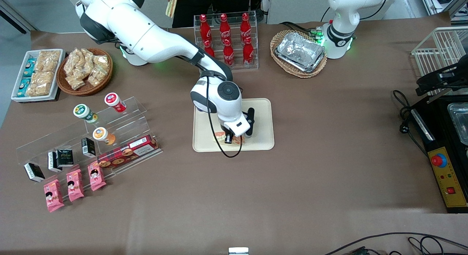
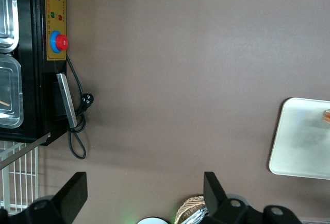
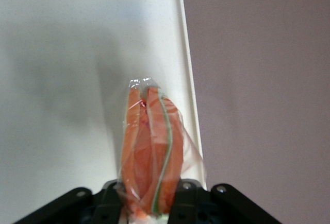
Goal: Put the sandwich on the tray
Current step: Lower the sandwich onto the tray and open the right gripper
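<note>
The right arm is reaching out over the brown worktop (image 1: 321,145), pointing its end effector (image 1: 234,138) straight down. The end effector is grasping the sandwich (image 3: 152,152) between its fingers, directly over the tray (image 1: 261,112), close to the tray edge nearer the front camera. The wrist housing is hiding part of the sandwich from the front camera; contact with the tray surface is indeterminable.
</note>
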Robot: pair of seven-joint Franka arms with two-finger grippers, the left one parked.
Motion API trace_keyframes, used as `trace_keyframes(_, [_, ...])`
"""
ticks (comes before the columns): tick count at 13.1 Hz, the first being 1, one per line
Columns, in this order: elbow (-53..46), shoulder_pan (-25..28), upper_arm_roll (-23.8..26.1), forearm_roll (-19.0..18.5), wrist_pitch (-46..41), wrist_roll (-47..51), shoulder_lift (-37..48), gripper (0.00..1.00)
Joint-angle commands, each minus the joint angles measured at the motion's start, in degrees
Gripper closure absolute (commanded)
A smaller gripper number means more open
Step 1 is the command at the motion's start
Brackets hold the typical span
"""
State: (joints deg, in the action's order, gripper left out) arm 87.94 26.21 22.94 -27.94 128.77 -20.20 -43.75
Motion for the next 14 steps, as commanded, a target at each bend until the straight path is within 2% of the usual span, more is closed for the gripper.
trace_keyframes(1, [-1.3, 0.2, 0.0, -1.2, 0.7, 1.3, -0.5, 0.00])
trace_keyframes(6, [-1.5, -1.8, 0.3, 0.3, 0.2, 1.2, 3.0, 0.00])
trace_keyframes(8, [-1.5, -3.2, 0.3, 3.9, -0.2, 1.0, 6.0, 0.00])
trace_keyframes(14, [-1.4, -9.5, 0.3, 11.3, -5.3, 0.8, 14.0, 0.00])
